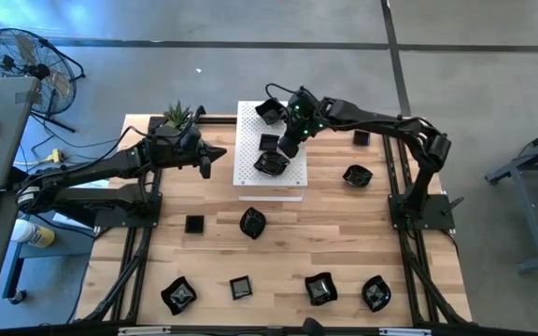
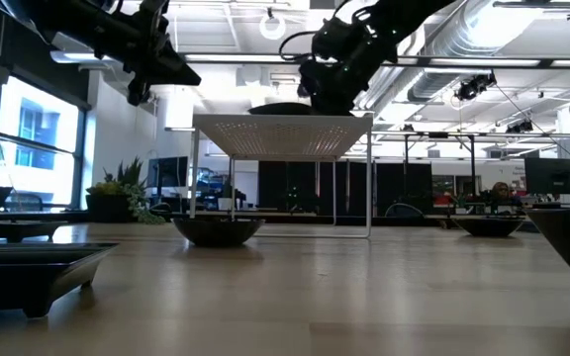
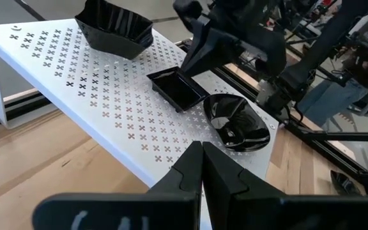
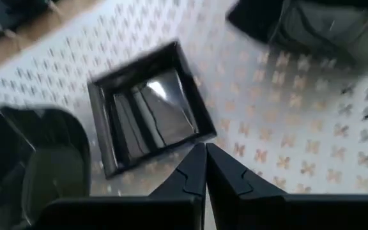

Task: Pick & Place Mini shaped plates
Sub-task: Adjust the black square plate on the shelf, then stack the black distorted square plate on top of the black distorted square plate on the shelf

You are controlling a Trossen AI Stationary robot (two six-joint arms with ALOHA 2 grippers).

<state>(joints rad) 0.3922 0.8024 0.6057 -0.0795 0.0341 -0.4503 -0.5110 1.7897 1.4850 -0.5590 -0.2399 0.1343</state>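
Note:
Three mini shaped plates sit on the white perforated board (image 1: 250, 154): a wavy-walled one (image 3: 115, 25), a square one (image 4: 147, 120) in the middle, and a rounded one (image 3: 236, 122). My right gripper (image 4: 205, 152) is shut, slanting down over the board, its tips right beside the square plate's rim. My left gripper (image 3: 202, 161) is shut and empty, held in the air off the board's left edge and pointing at it. Several more black plates lie on the wooden table, among them one (image 1: 252, 222) near the board's front. My right gripper's shut fingertips stand at one corner of the square plate's rim (image 4: 195, 138), slanting down from the table's right and far side. I cannot tell whether they touch the rim. The plate lies flat on the board.
A small green plant (image 1: 177, 116) stands at the table's far left corner. Loose plates lie along the near edge (image 1: 178, 295) (image 1: 320, 287) and right of the board (image 1: 358, 175). The board stands raised on thin white legs (image 2: 196, 178). Two plates lie on the wood between the board and the near row.

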